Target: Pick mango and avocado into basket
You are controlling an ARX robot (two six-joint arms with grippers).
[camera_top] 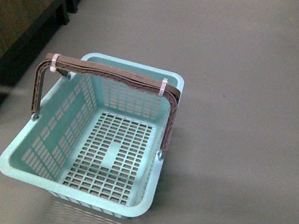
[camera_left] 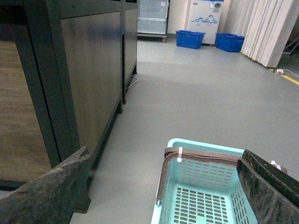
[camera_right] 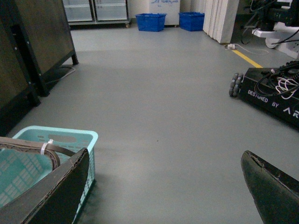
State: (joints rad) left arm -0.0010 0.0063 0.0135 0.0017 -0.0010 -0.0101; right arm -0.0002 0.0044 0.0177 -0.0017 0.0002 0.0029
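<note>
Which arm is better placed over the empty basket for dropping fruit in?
Left, likely: the left pincer faces into the light teal slotted plastic basket, while the right pincer sees only one corner of it. Both stand open and empty.

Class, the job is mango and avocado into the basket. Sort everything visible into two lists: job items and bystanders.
Job items: light teal slotted plastic basket, empty; left gripper, open; right gripper, open. Neither fruit shows.

Bystanders: dark wood-panelled cabinet; blue plastic crates; black wheeled robot base.
</note>
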